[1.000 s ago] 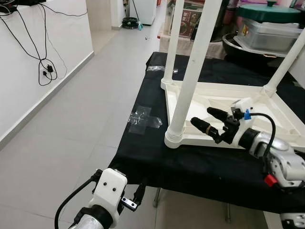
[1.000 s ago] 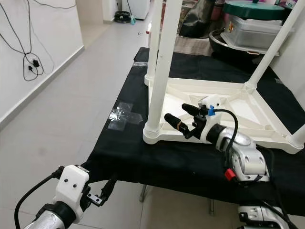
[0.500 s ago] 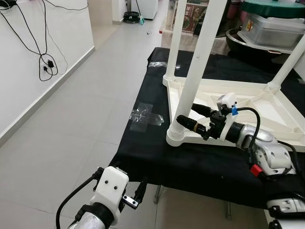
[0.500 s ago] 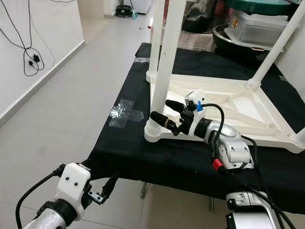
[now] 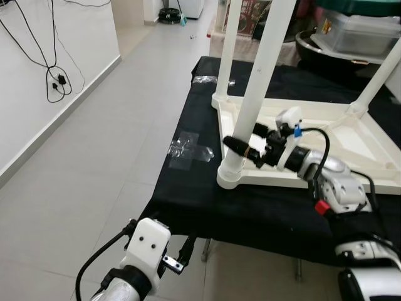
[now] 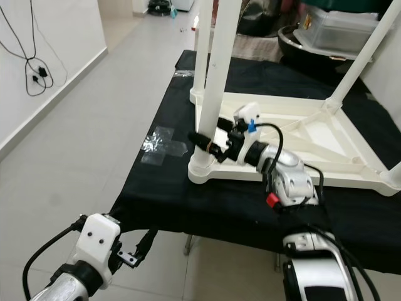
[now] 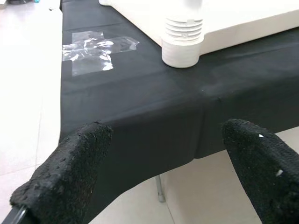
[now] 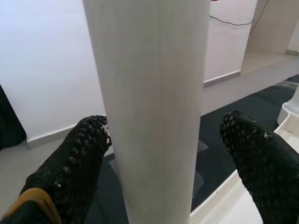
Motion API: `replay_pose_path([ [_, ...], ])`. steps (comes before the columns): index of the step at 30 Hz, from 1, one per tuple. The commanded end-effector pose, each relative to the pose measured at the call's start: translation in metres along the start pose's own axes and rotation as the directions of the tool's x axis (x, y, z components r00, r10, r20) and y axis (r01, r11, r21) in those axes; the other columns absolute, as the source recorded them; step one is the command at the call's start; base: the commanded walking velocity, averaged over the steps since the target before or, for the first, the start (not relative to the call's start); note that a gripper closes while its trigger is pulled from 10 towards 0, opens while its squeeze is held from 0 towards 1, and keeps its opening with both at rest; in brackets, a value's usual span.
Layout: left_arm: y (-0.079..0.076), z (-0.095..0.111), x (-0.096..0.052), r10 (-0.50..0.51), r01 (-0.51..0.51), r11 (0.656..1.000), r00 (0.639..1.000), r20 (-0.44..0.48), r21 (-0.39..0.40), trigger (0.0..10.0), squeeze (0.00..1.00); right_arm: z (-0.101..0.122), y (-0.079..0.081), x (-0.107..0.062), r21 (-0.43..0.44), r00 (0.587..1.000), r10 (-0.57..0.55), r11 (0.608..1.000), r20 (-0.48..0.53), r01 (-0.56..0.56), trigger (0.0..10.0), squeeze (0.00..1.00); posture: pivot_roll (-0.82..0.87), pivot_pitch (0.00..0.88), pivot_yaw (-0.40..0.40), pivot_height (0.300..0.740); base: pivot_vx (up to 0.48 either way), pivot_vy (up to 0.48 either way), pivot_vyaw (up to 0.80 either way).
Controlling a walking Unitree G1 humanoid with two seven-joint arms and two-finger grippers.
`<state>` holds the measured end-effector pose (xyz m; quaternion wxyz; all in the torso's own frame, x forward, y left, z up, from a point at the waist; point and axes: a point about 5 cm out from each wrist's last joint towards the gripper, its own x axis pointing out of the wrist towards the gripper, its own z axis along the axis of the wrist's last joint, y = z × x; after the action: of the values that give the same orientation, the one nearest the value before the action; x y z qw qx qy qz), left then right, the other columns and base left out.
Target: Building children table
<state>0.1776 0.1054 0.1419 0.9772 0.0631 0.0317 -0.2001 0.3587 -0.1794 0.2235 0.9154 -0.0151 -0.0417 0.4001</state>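
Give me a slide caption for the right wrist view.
Open right end effector straddling the white table leg, fingers on either side.

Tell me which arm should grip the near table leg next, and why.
The right. Its end effector is open with the white cylindrical plastic table leg standing between its fingers, just above the socket. The left end effector hangs low, off the black-covered workbench's front edge, away from the leg.

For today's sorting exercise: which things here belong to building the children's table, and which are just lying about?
Job:
white table top, upside down
near table leg
right end effector, open around that leg

Lying about:
clear tape on the black cloth
wall cables
storage box
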Motion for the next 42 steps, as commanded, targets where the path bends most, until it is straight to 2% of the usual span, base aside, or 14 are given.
replay_pose_path([
  [1, -0.003, 0.0, -0.001, -0.006, 0.006, 1.0, 1.0, -0.009, 0.007, 10.0, 0.0, 0.002, 0.002, 0.006, 0.005, 1.0, 0.011, 1.0, 0.021, -0.011, 10.0, 0.0, 0.13, 0.143, -0.117, 0.74, 0.0, 0.0, 0.0],
  [7, -0.004, 0.0, -0.002, -0.005, 0.006, 1.0, 1.0, -0.013, 0.007, 10.0, 0.0, 0.009, 0.002, 0.019, 0.001, 0.999, 0.02, 1.0, 0.045, -0.021, 10.0, 0.0, 0.13, 0.141, -0.122, 0.74, 0.0, 0.0, 0.0],
  [21, -0.006, -0.001, -0.002, -0.01, 0.01, 1.0, 1.0, -0.021, 0.002, 10.0, 0.0, 0.014, 0.004, 0.031, 0.016, 0.995, 0.062, 0.998, 0.077, -0.064, 10.0, 0.0, 0.14, 0.133, -0.129, 0.74, 0.0, 0.0, 0.0],
  [22, -0.006, -0.002, -0.002, -0.012, 0.012, 1.0, 1.0, -0.022, 0.003, 10.0, 0.0, 0.015, 0.005, 0.032, 0.015, 0.994, 0.068, 0.997, 0.085, -0.07, 9.0, 0.0, 0.14, 0.131, -0.129, 0.74, 0.0, 0.0, 0.0],
  [23, -0.006, -0.002, -0.002, -0.012, 0.012, 1.0, 1.0, -0.022, 0.003, 10.0, 0.0, 0.015, 0.005, 0.032, 0.015, 0.994, 0.068, 0.997, 0.085, -0.07, 9.0, 0.0, 0.14, 0.131, -0.129, 0.74, 0.0, 0.0, 0.0],
  [24, -0.006, -0.002, -0.002, -0.013, 0.013, 1.0, 1.0, -0.023, 0.003, 10.0, 0.0, 0.016, 0.005, 0.032, 0.013, 0.993, 0.075, 0.997, 0.094, -0.077, 4.2, 0.0, 0.14, 0.131, -0.129, 0.74, 0.0, 0.0, 0.0],
  [25, -0.006, -0.002, -0.002, -0.014, 0.014, 1.0, 1.0, -0.023, 0.003, 10.0, 0.0, 0.016, 0.005, 0.033, 0.015, 0.992, 0.074, 0.997, 0.1, -0.076, 0.0, 0.0, 0.14, 0.131, -0.129, 0.74, 0.0, 0.0, 0.0],
  [33, -0.007, -0.002, -0.002, -0.015, 0.015, 1.0, 1.0, -0.026, 0.005, 10.0, 0.0, 0.013, 0.007, 0.036, 0.024, 0.99, 0.081, 0.996, 0.112, -0.084, 0.0, 0.0, 0.14, 0.126, -0.132, 0.74, 0.0, 0.0, 0.0],
  [42, -0.006, -0.002, -0.003, -0.022, 0.022, 1.0, 0.999, -0.03, 0.009, 10.0, 0.0, -0.003, 0.009, 0.026, 0.027, 0.996, 0.034, 0.999, 0.081, -0.036, 0.0, 0.0, 0.14, 0.127, -0.124, 0.74, 0.0, 0.0, 0.0],
])
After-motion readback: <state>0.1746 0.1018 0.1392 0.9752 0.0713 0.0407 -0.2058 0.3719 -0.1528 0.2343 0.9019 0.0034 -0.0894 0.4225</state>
